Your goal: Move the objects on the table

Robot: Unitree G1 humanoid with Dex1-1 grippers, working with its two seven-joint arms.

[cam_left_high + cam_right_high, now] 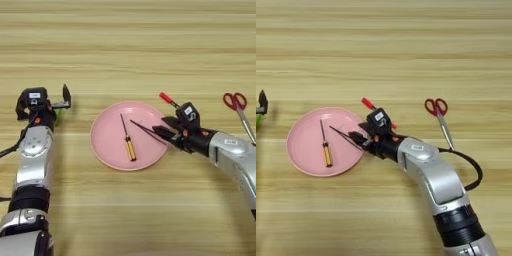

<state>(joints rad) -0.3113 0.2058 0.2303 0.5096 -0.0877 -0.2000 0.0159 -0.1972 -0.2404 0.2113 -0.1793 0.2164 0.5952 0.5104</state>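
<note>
Found the right gripper [166, 130] low over the table [125, 45], at the 3 o'clock rim of the pink plate [107, 145]. Saw its jaws partly open; could not tell whether they were moving. Saw the pair of thin black tweezers [146, 130] lying across the plate's right half, the near end running out to 3 o'clock and seemingly meeting the gripper tips. Noted the amber-handled screwdriver [128, 141] on the plate too, just beside the tweezers at their 9 o'clock side, blade toward 12. Spotted the red-capped pen [166, 98] off the plate at about 1 o'clock, its lower length hidden behind the gripper. Placed the red-handled scissors [239, 111] well apart at 3 o'clock, handles toward 12. Left the left gripper [63, 99] out at the plate's 9 o'clock, idle and away from everything; its jaws stood wide open.

Judged the main risk to lie in the tweezers: thin, flat against the plate. Could well have caught only one arm, or pinched the very tip and let them pivot and drop. Might also have nudged the plate rim on a low approach, sliding the plate and rolling the screwdriver. Reckoned the pen at risk of a knock from the gripper body, being so close behind it.
</note>
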